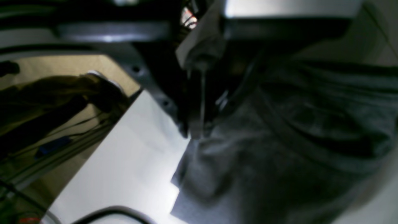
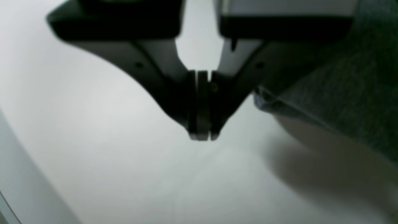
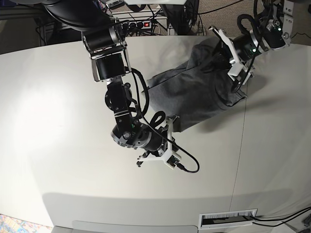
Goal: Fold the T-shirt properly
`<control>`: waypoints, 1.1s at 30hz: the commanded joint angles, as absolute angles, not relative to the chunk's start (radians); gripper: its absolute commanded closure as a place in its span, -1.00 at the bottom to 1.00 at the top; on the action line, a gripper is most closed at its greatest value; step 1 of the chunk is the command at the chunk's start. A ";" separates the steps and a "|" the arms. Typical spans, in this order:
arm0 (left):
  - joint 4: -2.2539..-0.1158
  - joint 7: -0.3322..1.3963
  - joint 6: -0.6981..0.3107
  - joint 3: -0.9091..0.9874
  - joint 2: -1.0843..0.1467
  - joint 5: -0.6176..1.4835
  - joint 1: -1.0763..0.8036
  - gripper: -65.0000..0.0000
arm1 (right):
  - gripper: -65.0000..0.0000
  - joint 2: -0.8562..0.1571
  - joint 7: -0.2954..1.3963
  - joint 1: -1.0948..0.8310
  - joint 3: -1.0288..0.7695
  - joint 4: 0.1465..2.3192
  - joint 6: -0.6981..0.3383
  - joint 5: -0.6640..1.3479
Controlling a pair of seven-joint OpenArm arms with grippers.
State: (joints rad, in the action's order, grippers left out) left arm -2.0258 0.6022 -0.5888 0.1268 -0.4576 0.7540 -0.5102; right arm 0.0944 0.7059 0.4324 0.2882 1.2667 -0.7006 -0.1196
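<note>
The heather-grey T-shirt (image 3: pixel 194 92) lies bunched on the white table (image 3: pixel 58 107) at the back right of the base view. My left gripper (image 3: pixel 237 81) is at the shirt's right side, shut on a fold of it and holding that side raised. In the left wrist view its fingertips (image 1: pixel 196 132) meet at the cloth, and the T-shirt (image 1: pixel 279 149) hangs off to the right. My right gripper (image 3: pixel 167 140) is shut and empty, low over bare table just in front of the shirt's near edge. In the right wrist view this gripper (image 2: pixel 202 135) is beside the shirt's hem (image 2: pixel 351 93).
A power strip (image 3: pixel 138 23) and cables sit behind the table's back edge. A seam (image 3: pixel 243 141) runs down the table on the right, and a slotted opening (image 3: pixel 228 219) is at the front edge. The right arm's cable (image 3: pixel 189 167) loops in the air beside its gripper.
</note>
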 commanded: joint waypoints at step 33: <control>-1.489 0.193 -0.520 0.061 -0.669 0.338 -0.178 1.00 | 1.00 0.016 1.396 0.374 0.288 1.319 -0.698 0.686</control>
State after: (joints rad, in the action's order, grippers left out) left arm -1.4704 0.2218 -0.5236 0.0536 -0.6502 0.3260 -0.1875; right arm 0.0116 1.4166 0.3439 0.2893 1.2999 -0.6968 0.6682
